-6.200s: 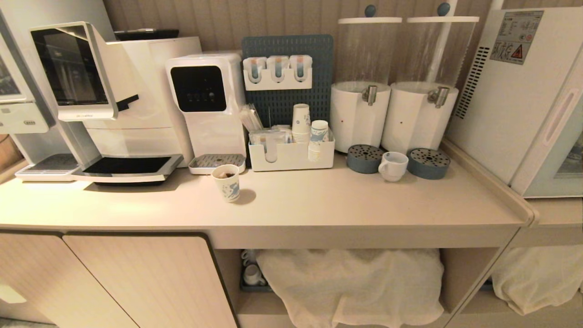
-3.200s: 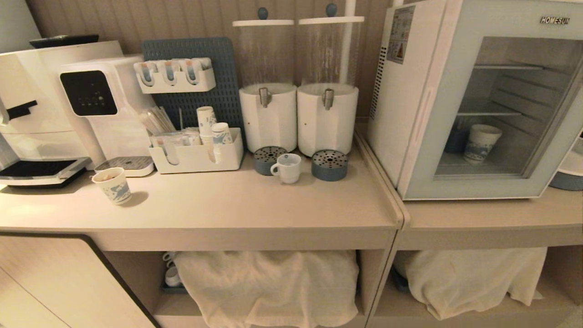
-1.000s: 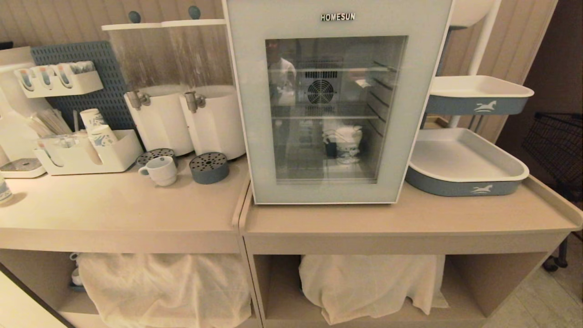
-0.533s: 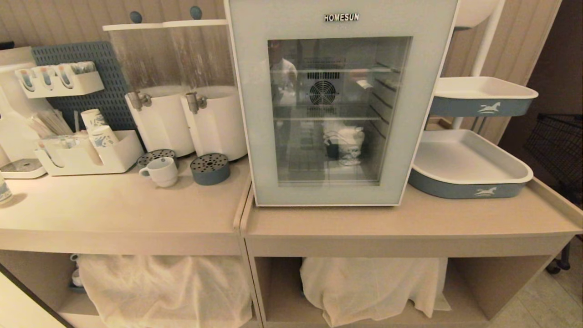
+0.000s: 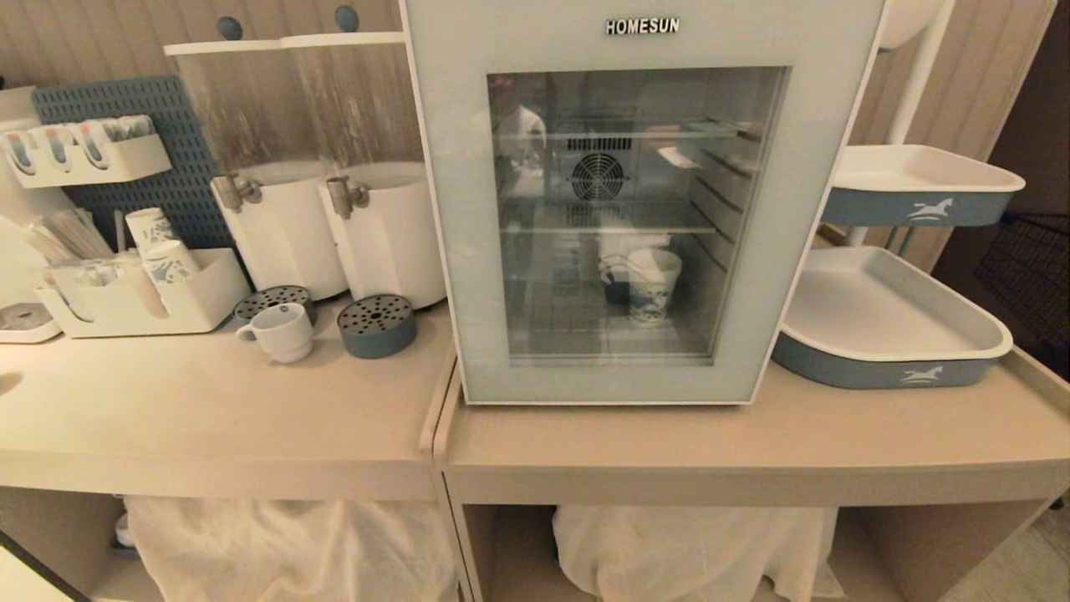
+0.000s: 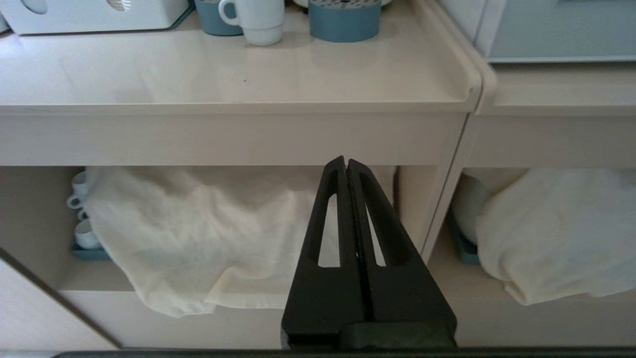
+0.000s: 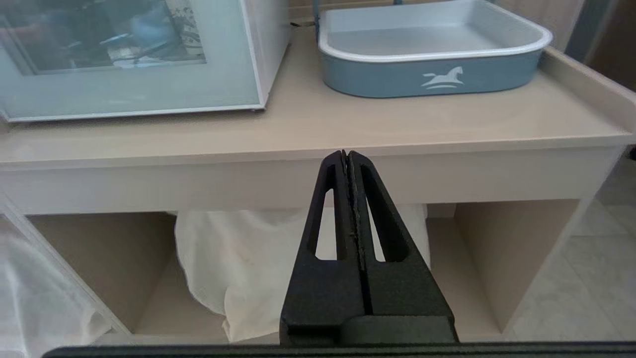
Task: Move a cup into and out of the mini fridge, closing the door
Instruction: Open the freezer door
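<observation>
The cup [image 5: 282, 331], squat, white and with its loop handle turned to the left of the head view, stands on the tabletop [image 5: 209, 418] between two round blue drip trays [image 5: 377, 326] beneath the white dispensers [image 5: 389, 230]. It sits a little left of the mini fridge [image 5: 635, 201], which stands on the adjoining tabletop with its glass door [image 5: 752, 251] fully closed. Through the glass a patterned paper cup [image 5: 653, 284] shows on the fridge's floor, below the lower wire shelf, with free space to its left.

Neither arm is in the head view. The left claw [image 6: 346, 164] is pressed shut and empty, held low in front of the tabletop's edge over the cloth-draped shelf [image 6: 198, 233]; the right claw [image 7: 346, 158] is likewise shut and empty, low before the fridge's tabletop, near a blue tray [image 7: 432, 49].

Nothing of the task appears started, so the step in hand looks like getting the door open. To do it well, the claw should find the recessed handle along the door's side edge, hook it without pressing on the glass, and follow the hinge's arc so the fridge does not slide. Swinging the door fully clear first would leave room to carry the cup in upright, away from the paper cup.
</observation>
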